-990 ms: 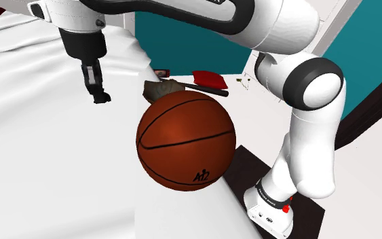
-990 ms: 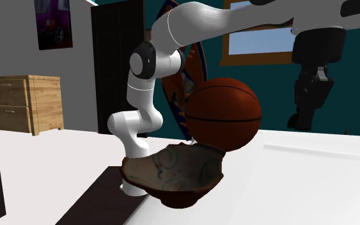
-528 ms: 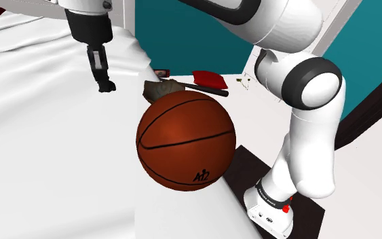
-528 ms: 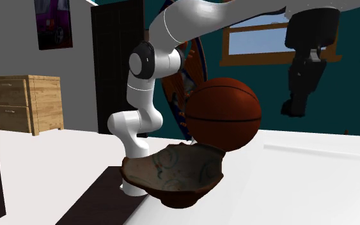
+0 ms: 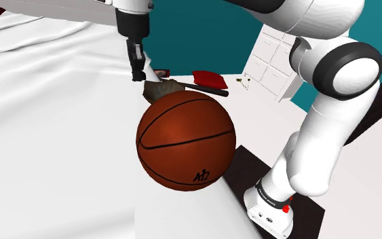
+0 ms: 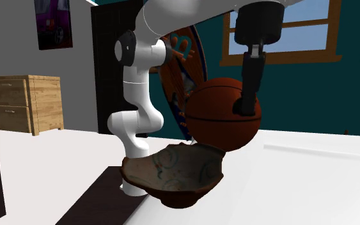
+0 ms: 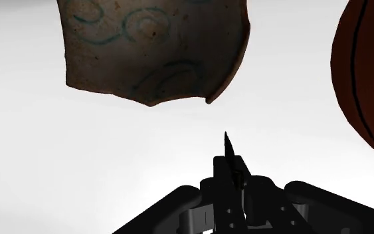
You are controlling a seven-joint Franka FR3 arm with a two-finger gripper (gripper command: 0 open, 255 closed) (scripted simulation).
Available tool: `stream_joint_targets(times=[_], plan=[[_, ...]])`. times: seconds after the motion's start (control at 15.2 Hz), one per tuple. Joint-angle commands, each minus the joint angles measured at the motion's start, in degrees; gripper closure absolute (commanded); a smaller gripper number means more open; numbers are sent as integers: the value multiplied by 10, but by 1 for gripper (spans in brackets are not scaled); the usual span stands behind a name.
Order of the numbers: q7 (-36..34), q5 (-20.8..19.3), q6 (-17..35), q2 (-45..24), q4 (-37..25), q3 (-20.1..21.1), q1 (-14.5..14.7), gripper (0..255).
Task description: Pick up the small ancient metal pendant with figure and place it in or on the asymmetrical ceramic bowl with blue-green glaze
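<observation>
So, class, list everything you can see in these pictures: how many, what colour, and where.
basketball: one, orange-brown, on the sheet beside the bowl
bowl: one, brown with blue-green swirls, at the sheet's edge
pendant: one, a dark sliver, clasped in the gripper
sheet: one, white, under ball and bowl
red thing: one, flat, beyond the bowl
drawers: one set, white, by the teal wall
dresser: one, wooden, second exterior view's left
window: one, brown frame, teal wall
arm: one, white, dark joints
gripper: one, black, shut, near the bowl
</observation>
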State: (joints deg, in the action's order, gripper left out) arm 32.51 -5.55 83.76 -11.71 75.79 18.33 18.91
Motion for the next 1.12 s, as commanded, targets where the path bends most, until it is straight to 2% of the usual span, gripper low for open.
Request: stream_joint_targets(times=[0.0, 0.53, 1.06], plan=[[28, 11, 19, 35, 51, -10, -22, 255], [141, 30, 48, 116, 153, -61, -87, 255], [141, 32, 112, 127, 228, -62, -87, 255]])
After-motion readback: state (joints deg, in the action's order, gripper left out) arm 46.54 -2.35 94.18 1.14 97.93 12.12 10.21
